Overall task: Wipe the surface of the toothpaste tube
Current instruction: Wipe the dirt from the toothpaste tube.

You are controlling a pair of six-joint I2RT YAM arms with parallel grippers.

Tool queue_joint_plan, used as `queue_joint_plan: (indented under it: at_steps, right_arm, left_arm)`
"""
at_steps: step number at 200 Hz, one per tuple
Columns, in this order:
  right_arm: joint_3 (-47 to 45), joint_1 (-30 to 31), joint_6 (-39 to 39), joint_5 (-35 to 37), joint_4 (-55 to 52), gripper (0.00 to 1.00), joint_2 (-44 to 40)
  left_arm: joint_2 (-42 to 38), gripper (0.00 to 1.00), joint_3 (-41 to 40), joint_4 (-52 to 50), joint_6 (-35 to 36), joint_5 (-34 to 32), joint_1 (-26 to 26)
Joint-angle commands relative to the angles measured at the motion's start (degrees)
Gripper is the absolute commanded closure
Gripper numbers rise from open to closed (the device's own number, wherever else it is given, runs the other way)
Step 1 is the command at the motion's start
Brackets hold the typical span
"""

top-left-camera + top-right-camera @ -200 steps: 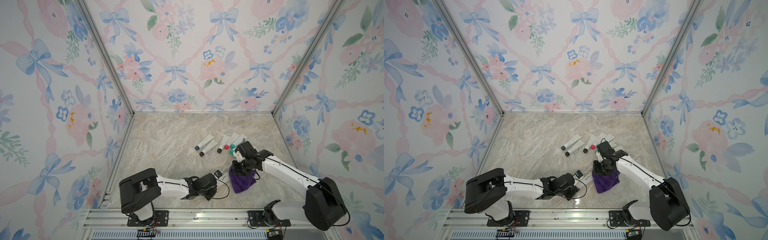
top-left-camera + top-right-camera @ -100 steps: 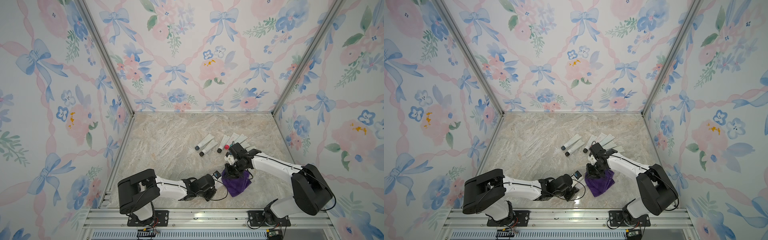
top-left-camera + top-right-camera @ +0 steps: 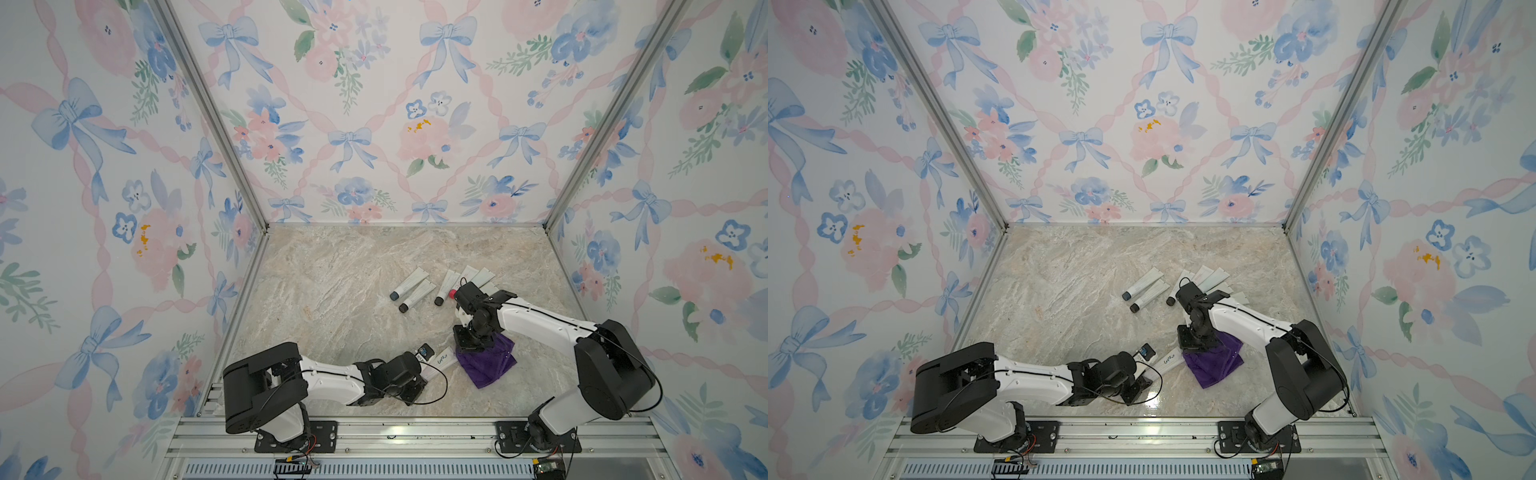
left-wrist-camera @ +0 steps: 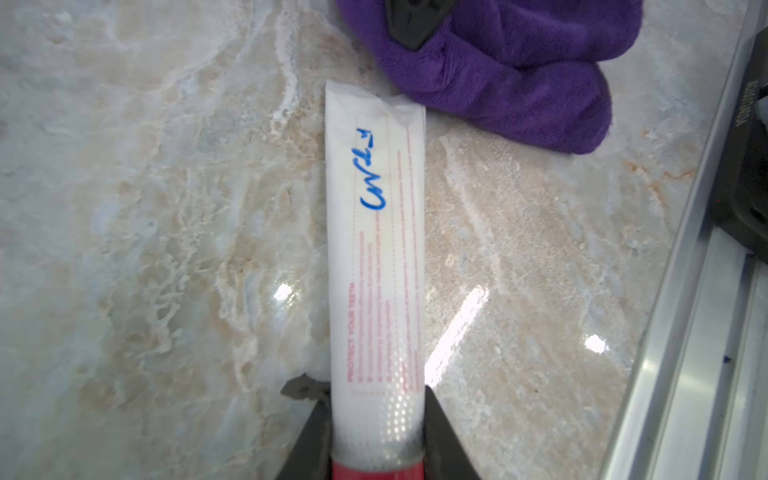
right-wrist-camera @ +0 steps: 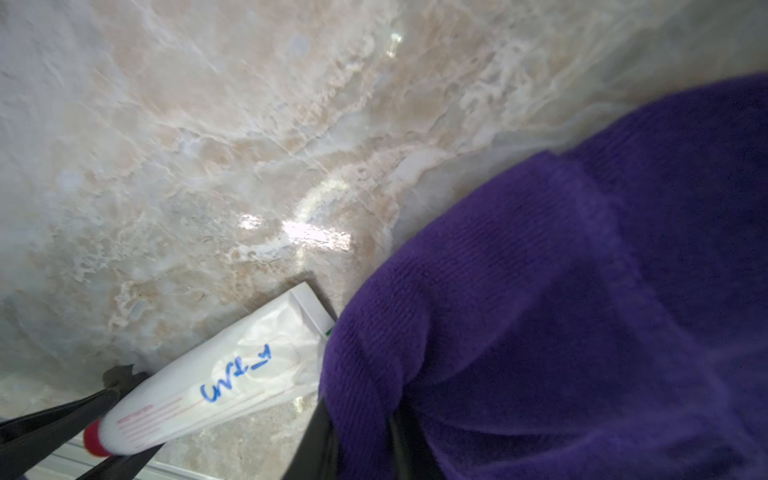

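A white toothpaste tube [image 4: 376, 249] with a red cap and blue handwriting lies low over the marble floor near the front. My left gripper [image 4: 376, 399] is shut on it just ahead of the cap. In both top views the tube [image 3: 442, 359] [image 3: 1169, 360] sticks out of the left gripper [image 3: 422, 380] [image 3: 1142, 380] toward the right. My right gripper [image 5: 357, 424] is shut on a bunched purple cloth [image 5: 582, 291]. The cloth [image 4: 498, 75] [image 3: 486, 365] touches the corner of the tube's crimped end [image 5: 316, 316]. The right gripper [image 3: 471, 340] points down over the cloth.
Several other toothpaste tubes [image 3: 409, 282] [image 3: 446, 284] lie in a loose group farther back on the floor, partly behind the right wrist. An aluminium rail [image 3: 374, 428] runs along the front edge. Flowered walls close in the left, right and back sides.
The right gripper carried the purple cloth left to the tube's crimped end, then shifted slightly back to the right. The left arm held the tube almost still.
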Motion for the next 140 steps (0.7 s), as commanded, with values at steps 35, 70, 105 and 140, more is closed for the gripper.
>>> queue_joint_plan:
  at_steps: [35, 70, 105, 140]
  right_arm:
    - [1.3, 3.3, 0.0, -1.0, 0.1, 0.8, 2.1]
    - [1.1, 4.0, 0.4, -1.3, 0.9, 0.81, 2.5]
    - [3.0, 4.2, 0.4, -2.6, -0.2, 0.8, 0.9]
    - [5.6, 4.2, 1.0, -7.4, -0.2, 0.8, -1.2]
  left_arm:
    - [-0.3, 0.5, 0.0, 0.9, -0.3, 0.1, 0.4]
    - [0.6, 0.51, 0.5, 1.0, 0.3, 0.8, 1.0]
    - [2.5, 0.64, 1.1, 0.9, 0.8, 2.5, 1.4]
    - [3.8, 0.67, 1.6, 0.8, 1.0, 3.8, 1.5]
